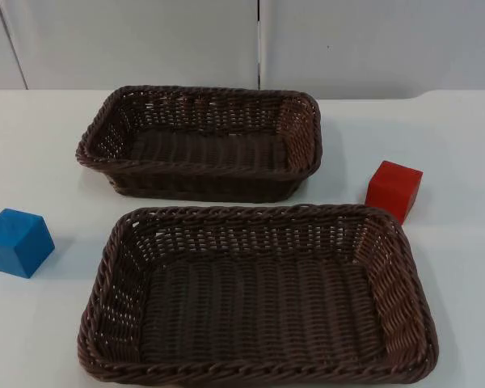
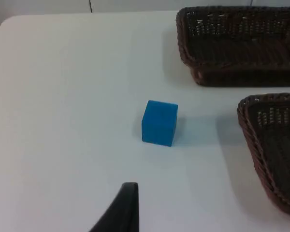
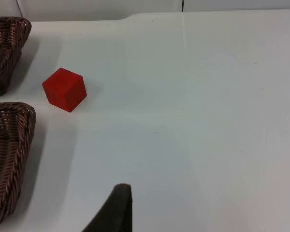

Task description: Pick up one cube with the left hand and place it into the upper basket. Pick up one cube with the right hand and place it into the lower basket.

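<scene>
Blue cube (image 1: 17, 242) left, red cube (image 1: 394, 190) right of both baskets (image 1: 307, 133).

Bright, even light from above. Soft shadows beside the blue cube (image 2: 159, 123) and red cube (image 3: 64, 89), both ahead of the claws. Mild blur in wrist views. No glare.

We see open table (image 2: 63, 121) between left claw (image 2: 128, 193) and blue cube (image 2: 159, 123); baskets (image 2: 241, 43) flank beyond it.
</scene>
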{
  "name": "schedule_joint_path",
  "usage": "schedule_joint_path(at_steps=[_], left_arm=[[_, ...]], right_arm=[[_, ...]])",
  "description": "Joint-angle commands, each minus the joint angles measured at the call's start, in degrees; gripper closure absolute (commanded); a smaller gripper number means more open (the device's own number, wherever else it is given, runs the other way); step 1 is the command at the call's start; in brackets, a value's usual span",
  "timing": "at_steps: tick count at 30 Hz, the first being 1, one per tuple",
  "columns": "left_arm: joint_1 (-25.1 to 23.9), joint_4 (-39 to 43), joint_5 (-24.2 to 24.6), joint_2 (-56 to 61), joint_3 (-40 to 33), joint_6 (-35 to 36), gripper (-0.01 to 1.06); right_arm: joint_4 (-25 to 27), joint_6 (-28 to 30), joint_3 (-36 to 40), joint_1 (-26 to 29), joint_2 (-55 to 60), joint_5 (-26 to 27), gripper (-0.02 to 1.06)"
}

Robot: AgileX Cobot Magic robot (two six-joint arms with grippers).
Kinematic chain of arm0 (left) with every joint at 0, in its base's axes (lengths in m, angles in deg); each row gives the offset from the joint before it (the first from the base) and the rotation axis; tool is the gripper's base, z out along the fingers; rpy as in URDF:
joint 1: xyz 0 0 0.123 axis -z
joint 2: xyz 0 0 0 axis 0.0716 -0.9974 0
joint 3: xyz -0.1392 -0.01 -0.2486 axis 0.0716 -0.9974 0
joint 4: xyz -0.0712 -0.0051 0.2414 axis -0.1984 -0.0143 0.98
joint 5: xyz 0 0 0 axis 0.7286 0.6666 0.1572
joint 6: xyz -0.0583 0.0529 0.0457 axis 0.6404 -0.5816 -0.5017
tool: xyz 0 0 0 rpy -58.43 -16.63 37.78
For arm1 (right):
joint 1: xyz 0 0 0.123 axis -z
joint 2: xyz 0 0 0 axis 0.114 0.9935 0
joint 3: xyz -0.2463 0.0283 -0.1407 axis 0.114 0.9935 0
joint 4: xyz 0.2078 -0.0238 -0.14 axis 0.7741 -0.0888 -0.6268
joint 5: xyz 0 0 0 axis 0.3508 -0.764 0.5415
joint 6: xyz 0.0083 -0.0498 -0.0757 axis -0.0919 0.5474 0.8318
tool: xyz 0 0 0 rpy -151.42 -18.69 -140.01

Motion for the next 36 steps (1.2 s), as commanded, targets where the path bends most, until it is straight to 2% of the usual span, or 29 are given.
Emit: schedule_joint_path(at_steps=[1,6,14,22,31,36], left_arm=[[-0.1,-0.4,-1.8,0.2,0.8,0.3,0.00],[-0.1,-0.7,-5.2,0.2,2.7,0.3,0.00],[-0.1,-0.7,-6.7,-3.8,3.3,0.3,0.00],[-0.1,-1.7,-11.8,-6.8,3.3,0.1,0.00],[-0.1,-2.0,-12.7,-10.5,3.3,-0.1,0.00],[-0.1,-2.1,-14.9,-14.3,3.3,-0.1,0.00]], right_arm=[[-0.2,0.4,0.1,0.3,-0.1,0.4,-0.01],[-0.2,0.4,0.1,0.3,-0.1,0.4,-0.01],[-0.2,0.4,0.1,0.3,-0.1,0.4,-0.01],[-0.2,0.4,0.1,0.3,-0.1,0.4,-0.01],[-0.2,0.4,0.1,0.3,-0.1,0.4,-0.01],[-0.2,0.4,0.1,0.3,-0.1,0.4,-0.01]])
